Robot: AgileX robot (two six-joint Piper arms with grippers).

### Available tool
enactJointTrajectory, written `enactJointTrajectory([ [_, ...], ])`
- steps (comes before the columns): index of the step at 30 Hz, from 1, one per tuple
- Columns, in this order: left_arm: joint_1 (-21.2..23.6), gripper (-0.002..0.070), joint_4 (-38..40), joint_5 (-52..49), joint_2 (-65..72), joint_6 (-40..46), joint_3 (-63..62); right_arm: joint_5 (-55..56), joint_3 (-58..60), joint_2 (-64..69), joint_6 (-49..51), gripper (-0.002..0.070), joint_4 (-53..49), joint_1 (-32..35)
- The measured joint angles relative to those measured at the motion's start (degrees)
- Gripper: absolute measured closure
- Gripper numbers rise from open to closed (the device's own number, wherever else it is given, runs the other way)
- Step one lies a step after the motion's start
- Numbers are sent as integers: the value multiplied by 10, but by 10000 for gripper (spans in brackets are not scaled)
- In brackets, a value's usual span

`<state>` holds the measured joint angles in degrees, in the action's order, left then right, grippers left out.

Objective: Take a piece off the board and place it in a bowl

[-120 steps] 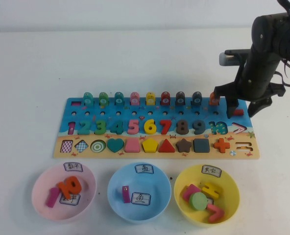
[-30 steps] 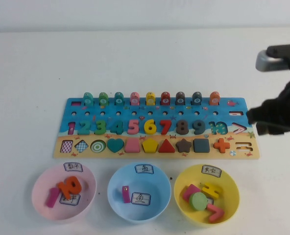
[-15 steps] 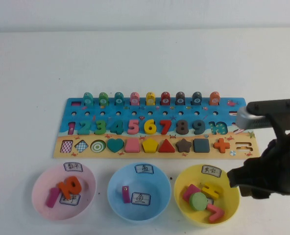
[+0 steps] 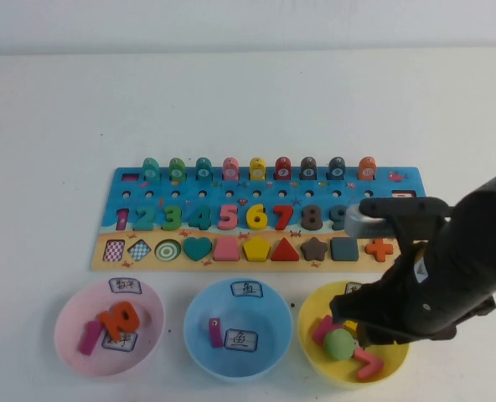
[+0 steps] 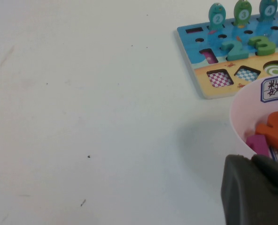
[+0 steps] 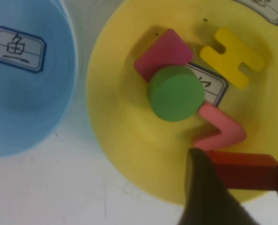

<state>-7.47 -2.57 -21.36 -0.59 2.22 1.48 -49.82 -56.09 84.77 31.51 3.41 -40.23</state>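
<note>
A plain white tabletop [image 4: 55, 109] fills the scene, lightly scuffed and speckled in the left wrist view, with a pale wall running along its far edge. On it lies the board [image 4: 131, 194], and in front of the board sit three bowls in a row: a pink bowl [image 4: 69, 311] on the left, a blue bowl [image 4: 199, 311] in the middle, and the yellow bowl [image 4: 313, 311] on the right. The right arm reaches over the yellow bowl, hiding the board's right end and part of the bowl in the high view. Only the right wrist view shows the right claw [image 6: 237, 171] clamped on the red piece [image 6: 244, 168], held above the bowl's inside near its rim, just beside a pink angle piece [image 6: 221, 129], a green disc [image 6: 175, 93], a pink square [image 6: 165, 49] and a yellow piece [image 6: 230, 54]. The left claw [image 5: 256, 192] appears only in the left wrist view, low beside the pink bowl at the board's left end; it is closed.
</note>
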Motion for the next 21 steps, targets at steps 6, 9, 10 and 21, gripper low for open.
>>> enactJointTrajectory([
  [6,0,680,0,0,0,0,0,-12,-48,60,-9,394,1,-1],
  [9,0,680,0,0,0,0,0,-16,-59,79,-14,395,1,-1],
  [10,0,680,0,0,0,0,0,-19,-60,81,-17,395,1,-1],
  [21,0,679,0,0,0,0,0,-30,-60,89,-28,395,1,-1],
])
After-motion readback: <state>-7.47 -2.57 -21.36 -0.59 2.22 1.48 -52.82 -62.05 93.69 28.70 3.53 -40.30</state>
